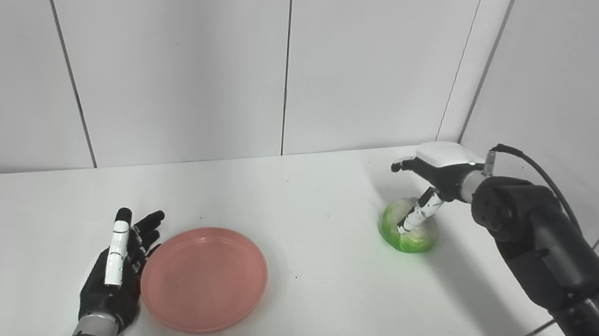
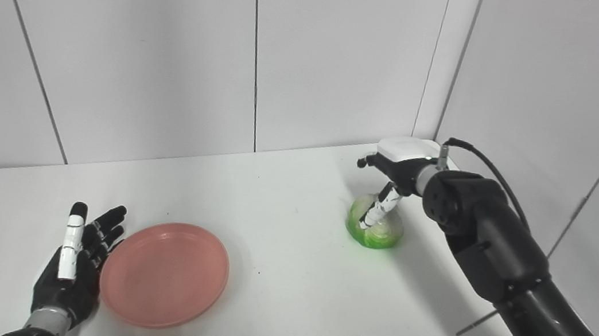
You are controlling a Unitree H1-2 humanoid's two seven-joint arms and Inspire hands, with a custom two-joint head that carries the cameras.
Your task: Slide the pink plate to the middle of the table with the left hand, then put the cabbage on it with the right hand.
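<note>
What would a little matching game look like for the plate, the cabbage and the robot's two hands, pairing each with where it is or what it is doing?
Things:
1. plate
2. cabbage
3. left hand
4. right hand

States:
A. reaching down onto the green vegetable
B. green, near the far right corner
C. open, beside the plate's left rim
D. pink, holding nothing, front left of the table

Pairs: 1-D, 2-B, 3-C, 4-A

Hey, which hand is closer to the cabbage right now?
The right hand. It is directly over the cabbage, with its fingers reaching down onto it. The left hand is far across the table, open beside the pink plate.
</note>
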